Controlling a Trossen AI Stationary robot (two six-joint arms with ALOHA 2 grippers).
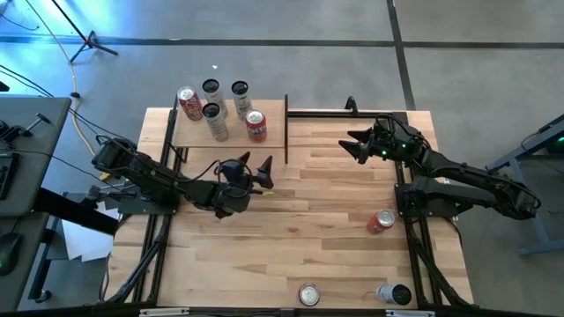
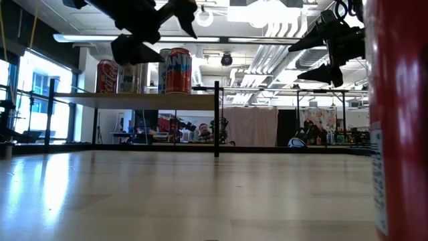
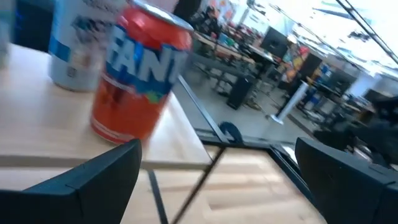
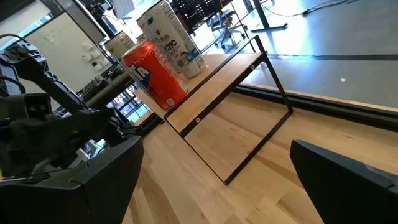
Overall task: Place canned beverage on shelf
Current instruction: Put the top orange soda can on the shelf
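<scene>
A red can point(image 2: 400, 114) is cut off by the low view's right edge.

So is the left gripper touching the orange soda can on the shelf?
Apart. The high view shows the left gripper, open, over bare tabletop, clear of the orange can on the shelf.

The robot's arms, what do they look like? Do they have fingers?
Both arms are dark, almost black, built from jointed links. Each end effector, left and right, has two pointed dark fingers. A black cable loops by the left one, and small green lights glow on the right wrist.
</scene>
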